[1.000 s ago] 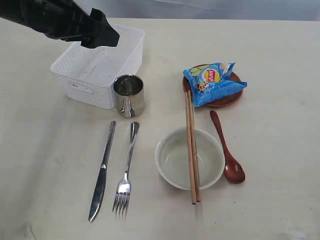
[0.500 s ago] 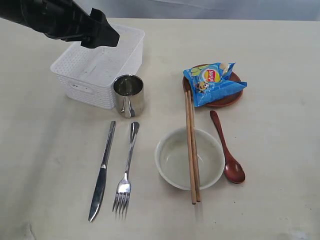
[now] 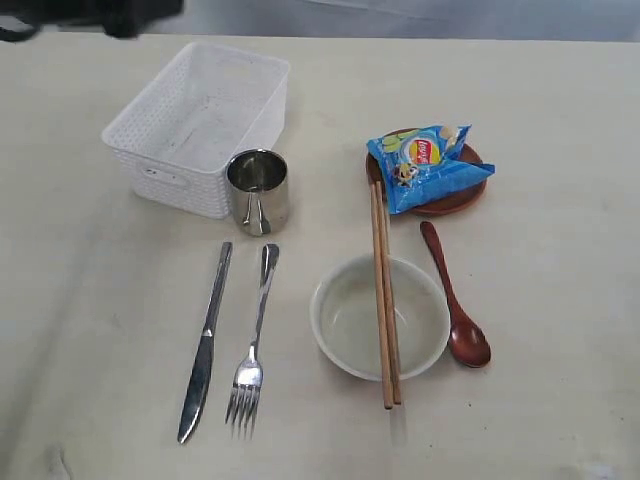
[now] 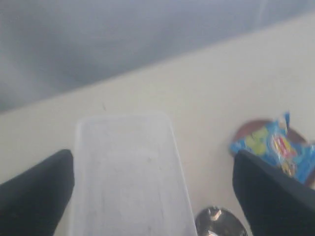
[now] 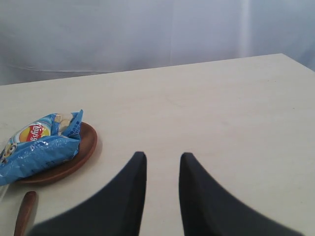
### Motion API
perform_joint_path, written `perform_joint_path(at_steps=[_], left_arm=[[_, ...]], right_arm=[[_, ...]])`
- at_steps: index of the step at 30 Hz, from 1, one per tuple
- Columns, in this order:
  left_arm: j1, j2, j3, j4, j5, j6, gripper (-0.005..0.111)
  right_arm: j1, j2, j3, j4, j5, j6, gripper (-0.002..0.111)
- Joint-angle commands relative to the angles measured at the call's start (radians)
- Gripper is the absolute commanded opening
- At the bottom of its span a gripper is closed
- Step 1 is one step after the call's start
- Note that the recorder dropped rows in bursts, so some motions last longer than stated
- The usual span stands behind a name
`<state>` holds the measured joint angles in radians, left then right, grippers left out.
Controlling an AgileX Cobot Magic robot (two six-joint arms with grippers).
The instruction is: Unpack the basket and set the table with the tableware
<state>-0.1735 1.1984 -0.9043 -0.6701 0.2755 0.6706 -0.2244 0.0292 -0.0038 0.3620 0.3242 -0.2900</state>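
Basket (image 3: pixel 170 180) at left of table (image 3: pixel 560 120) shows only bare floor, cup (image 3: pixel 258 190) just beside its near wall; bowl (image 3: pixel 345 322) bears chopsticks (image 3: pixel 381 300) across its rim, plate (image 3: pixel 452 204) bears chip bag (image 3: pixel 428 165). Left gripper (image 4: pixel 153 155) spread wide, holding nothing, basket below between its fingers; right gripper (image 5: pixel 161 156) parted by a narrow gap, empty, plate off to one side. Left arm (image 3: pixel 100 12), over basket earlier, now higher above it.

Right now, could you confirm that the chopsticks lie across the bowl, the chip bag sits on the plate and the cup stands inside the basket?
Not quite: the exterior view shows the cup standing on the table just outside the basket. The chopsticks do cross the bowl and the chip bag is on the plate.
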Motion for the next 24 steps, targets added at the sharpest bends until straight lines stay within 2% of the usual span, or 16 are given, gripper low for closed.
perform_joint_path(at_steps=[1, 3, 5, 8, 13, 15, 19, 21, 24], left_arm=[[0.095, -0.334, 0.171, 0.001, -0.083, -0.071, 0.081], [0.175, -0.515, 0.268, 0.001, -0.129, -0.122, 0.081], [0.224, -0.670, 0.351, 0.001, -0.161, -0.134, 0.081], [0.234, -0.843, 0.454, 0.001, -0.138, -0.166, 0.081], [0.234, -0.949, 0.565, 0.025, -0.132, -0.168, 0.081], [0.234, -0.985, 0.613, 0.172, -0.113, -0.275, 0.081], [0.234, -1.085, 0.724, 0.655, -0.116, -0.726, 0.081], [0.234, -1.121, 0.772, 0.815, -0.116, -0.861, 0.081], [0.234, -1.163, 0.846, 0.866, -0.113, -0.894, 0.081]], right_arm=[[-0.006, -0.005, 0.004, 0.004, -0.002, -0.011, 0.023], [-0.006, -0.005, 0.004, 0.004, -0.002, -0.011, 0.023], [-0.006, -0.005, 0.004, 0.004, -0.002, -0.011, 0.023], [-0.006, -0.005, 0.004, 0.004, -0.002, -0.011, 0.023], [-0.006, -0.005, 0.004, 0.004, -0.002, -0.011, 0.023], [-0.006, -0.005, 0.004, 0.004, -0.002, -0.011, 0.023], [-0.006, -0.005, 0.004, 0.004, -0.002, -0.011, 0.023], [-0.006, -0.005, 0.004, 0.004, -0.002, -0.011, 0.023], [-0.006, -0.005, 0.004, 0.004, -0.002, -0.011, 0.023]])
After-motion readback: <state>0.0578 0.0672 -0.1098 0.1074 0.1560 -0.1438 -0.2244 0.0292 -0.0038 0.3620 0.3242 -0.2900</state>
